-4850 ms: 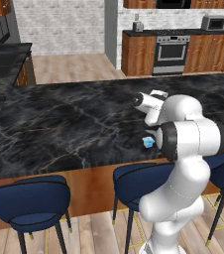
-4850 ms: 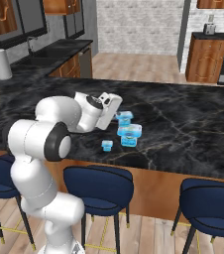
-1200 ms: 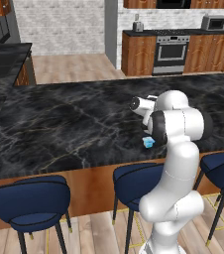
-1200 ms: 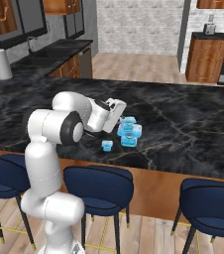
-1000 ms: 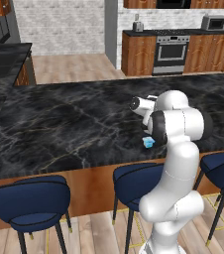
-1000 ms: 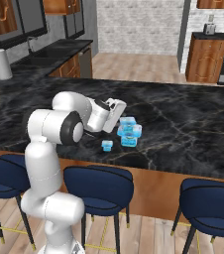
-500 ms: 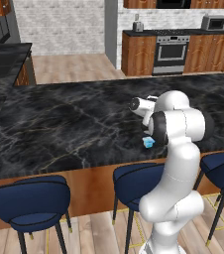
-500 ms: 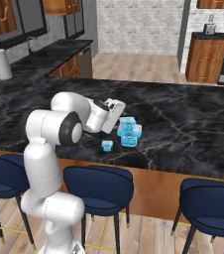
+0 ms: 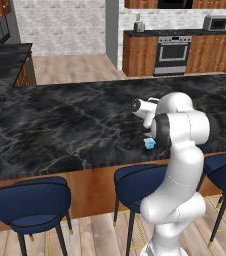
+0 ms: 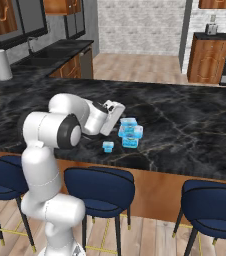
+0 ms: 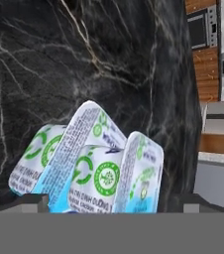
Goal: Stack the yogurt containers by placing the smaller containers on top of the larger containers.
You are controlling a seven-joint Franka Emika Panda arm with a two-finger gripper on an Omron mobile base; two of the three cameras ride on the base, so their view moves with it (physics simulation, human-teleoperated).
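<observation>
The gripper is low over the black marbled surface, right against the cluster of light-blue yogurt containers. In the right base view the middling flatter tub sits on top of the largest tub, with the hand touching or just beside the stack on its left. The tiny tub stands alone on the surface, nearer the front edge and a little left of the stack; in the left base view the same tiny tub peeks out beside the arm's elbow.

In the hand view, the fingers show as dark tips at either side of the bottom, wide apart, with the tubs between and beyond them. Whether the pads touch any tub I cannot tell.

Blue stools stand along the near side of the surface. A paper towel roll stands at far left, and an oven at the far wall.
</observation>
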